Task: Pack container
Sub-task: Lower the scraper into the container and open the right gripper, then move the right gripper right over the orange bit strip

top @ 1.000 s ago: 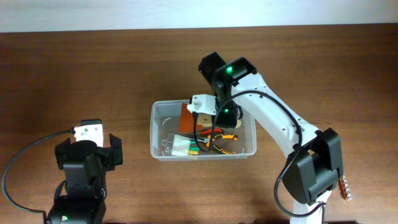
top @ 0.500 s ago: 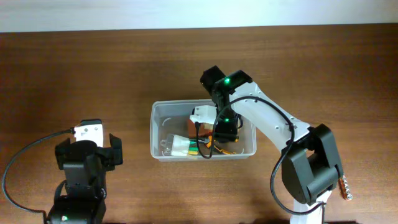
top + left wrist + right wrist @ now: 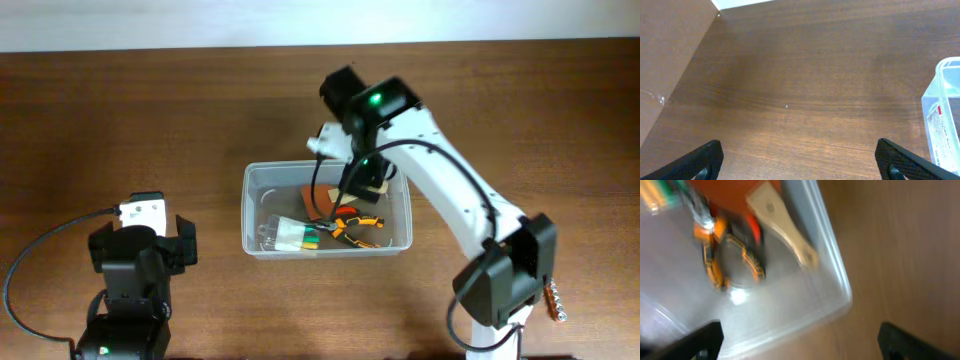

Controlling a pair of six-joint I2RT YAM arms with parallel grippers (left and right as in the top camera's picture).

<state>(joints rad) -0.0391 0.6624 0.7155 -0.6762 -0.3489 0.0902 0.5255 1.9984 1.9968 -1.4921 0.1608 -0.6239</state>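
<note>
Wooden table (image 3: pixel 150 110): right gripper (image 3: pixel 800 342) spread, empty over container (image 3: pixel 247 208); left gripper (image 3: pixel 800 162) spread, idle. Drop looks done; next, likely fetch small item (image 3: pixel 554 301).

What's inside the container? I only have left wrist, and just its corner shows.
Observer: Overhead shows orange-handled pliers lying in the container, toward its right side.
Operator: Where's the right arm?
Observer: Over the container's right part. In the wrist view the right pincer is open, with nothing between its fingers.
</note>
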